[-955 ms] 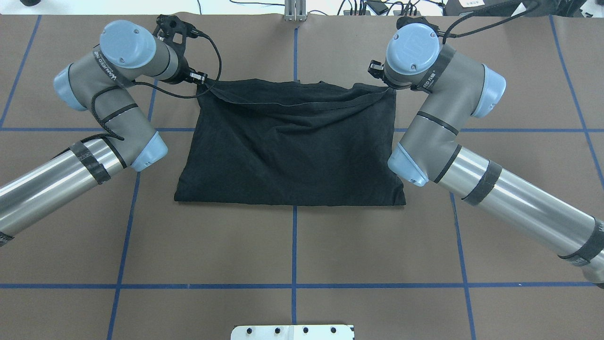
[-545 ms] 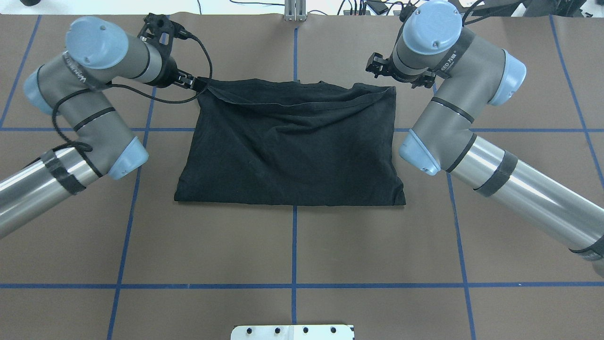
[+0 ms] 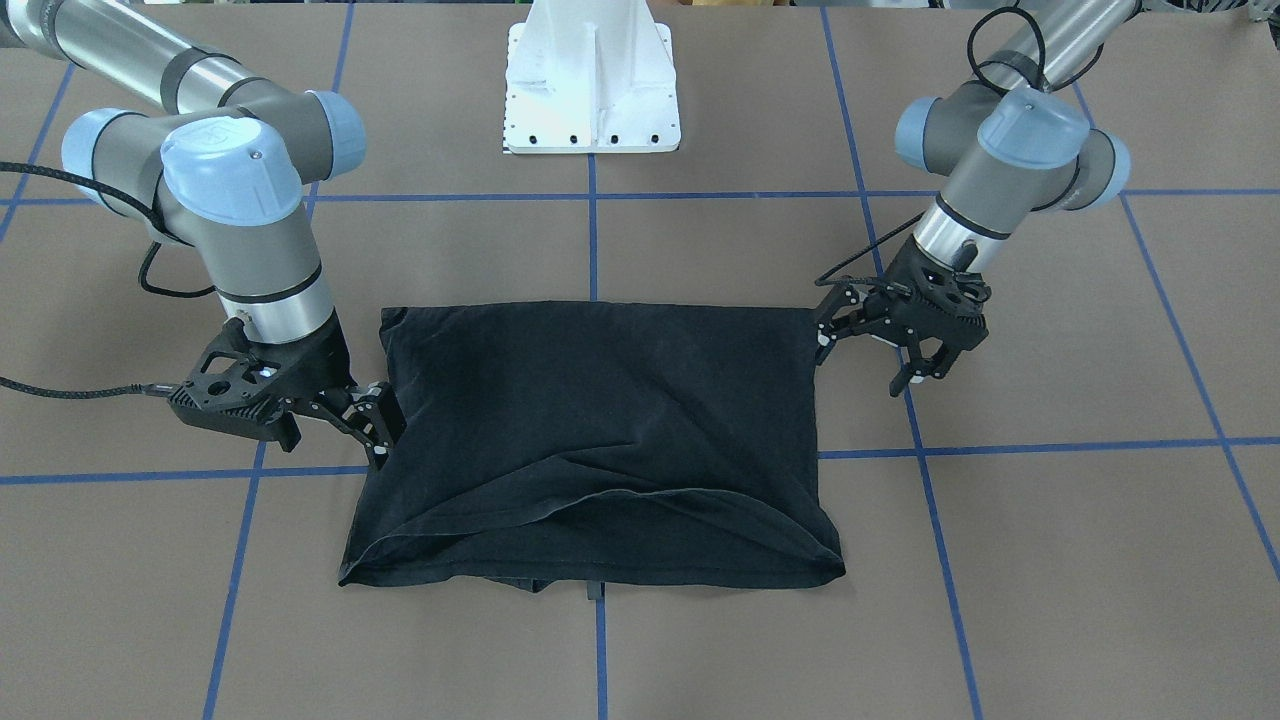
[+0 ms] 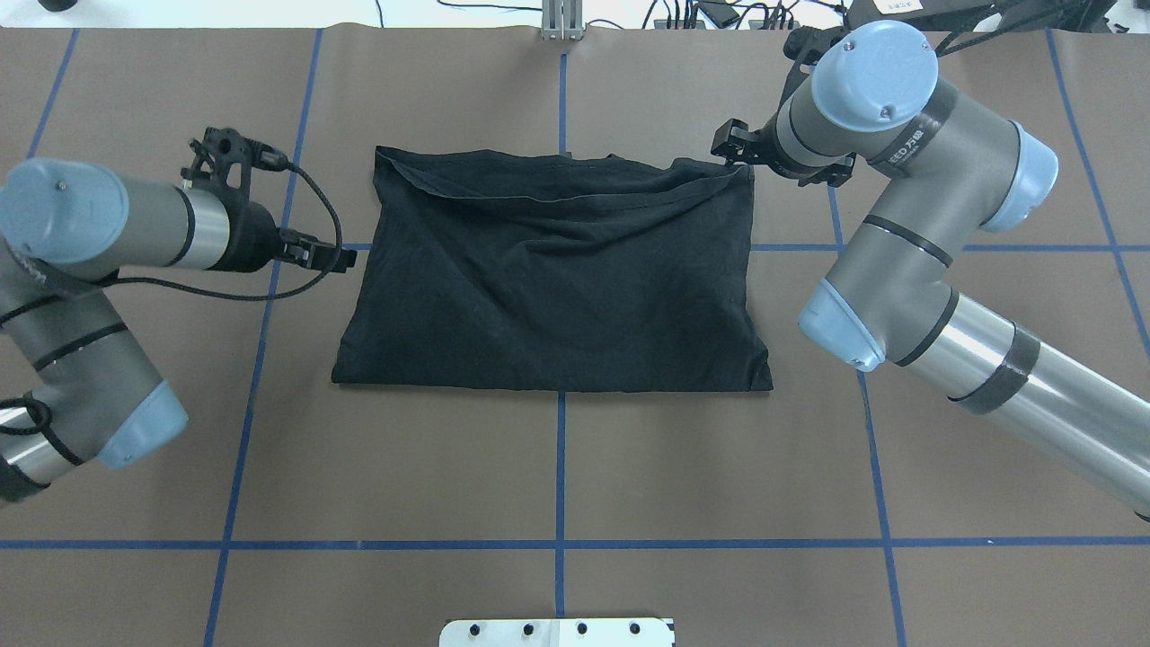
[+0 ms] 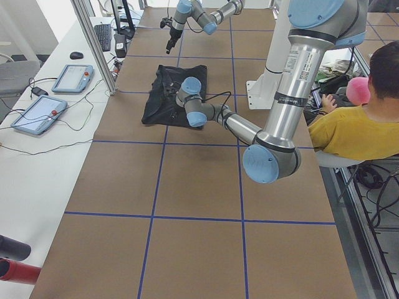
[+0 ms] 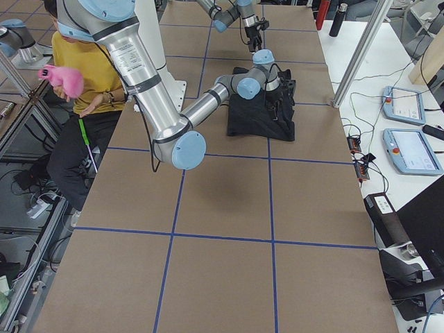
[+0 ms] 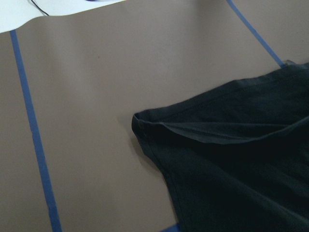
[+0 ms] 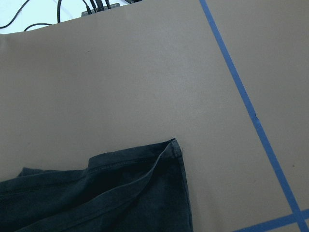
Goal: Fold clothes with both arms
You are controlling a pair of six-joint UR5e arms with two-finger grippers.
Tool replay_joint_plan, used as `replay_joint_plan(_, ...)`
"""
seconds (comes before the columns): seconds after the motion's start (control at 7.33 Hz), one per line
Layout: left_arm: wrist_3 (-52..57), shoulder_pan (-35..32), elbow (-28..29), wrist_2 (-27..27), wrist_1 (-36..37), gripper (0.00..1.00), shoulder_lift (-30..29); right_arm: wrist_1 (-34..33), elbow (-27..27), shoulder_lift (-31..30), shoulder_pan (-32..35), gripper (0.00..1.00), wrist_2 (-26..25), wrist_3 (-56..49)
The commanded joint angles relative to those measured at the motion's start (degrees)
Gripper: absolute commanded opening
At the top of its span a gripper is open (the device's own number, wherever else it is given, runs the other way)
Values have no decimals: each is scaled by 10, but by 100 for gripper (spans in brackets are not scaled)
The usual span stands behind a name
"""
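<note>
The clothes are one black T-shirt (image 4: 557,279) lying folded in a rough rectangle on the brown table, with only plain black cloth showing. It also shows in the front view (image 3: 600,420). My left gripper (image 4: 340,259) hovers open just off the shirt's left edge, holding nothing; the front view shows its fingers spread (image 3: 880,355). My right gripper (image 4: 729,146) is open above the far right corner, clear of the cloth (image 3: 380,425). The left wrist view shows the far left corner of the T-shirt (image 7: 241,164) lying loose, and the right wrist view the far right corner (image 8: 106,193).
The white pedestal base (image 3: 592,90) stands on the robot's side of the table. Blue tape lines (image 4: 561,467) grid the brown surface. A seated person in a yellow top (image 5: 355,124) is beside the table. Tablets (image 6: 409,149) and cables lie on the far bench.
My left gripper let go of the far left corner and swung back along the shirt's left edge. The right gripper released the far right corner and lifted. The shirt lies still.
</note>
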Motion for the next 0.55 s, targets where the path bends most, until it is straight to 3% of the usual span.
replay_joint_plan(0.0,-81,69,-6,15,-39,100,23,0,5,-3,-3,100,0,0)
replay_joint_plan(0.41,-105,101,-4,45,-90,100,70,0,4,-3,-3,100,-1,-1)
